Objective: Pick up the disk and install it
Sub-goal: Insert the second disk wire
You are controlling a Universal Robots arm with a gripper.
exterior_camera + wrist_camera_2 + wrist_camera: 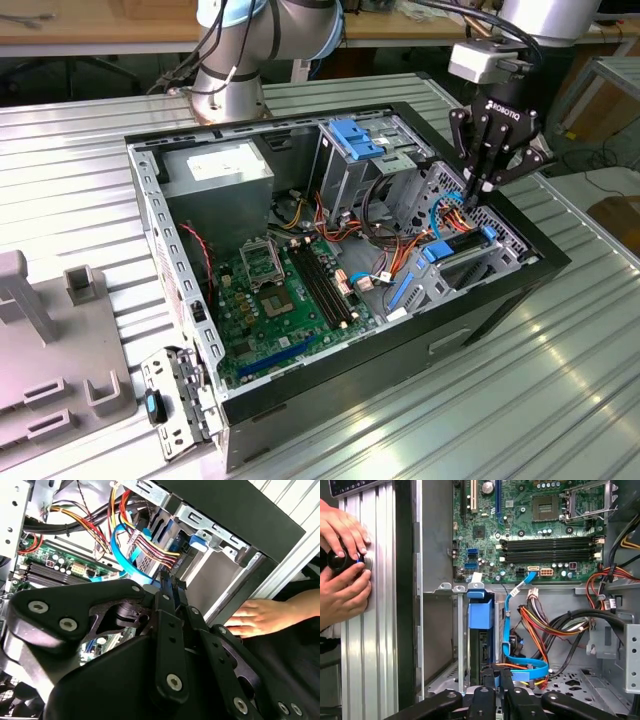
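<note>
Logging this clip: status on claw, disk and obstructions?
Claw fingers together, over the blue-railed dark hard drive sitting in the case's bay. Orange, red and blue cables bunched alongside. Person's hands on a black knob outside the case.

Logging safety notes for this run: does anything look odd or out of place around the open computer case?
Yes: a person's hands rest on a black knob on the ribbed table beside the computer case, well away from the gripper working at the disk.
</note>
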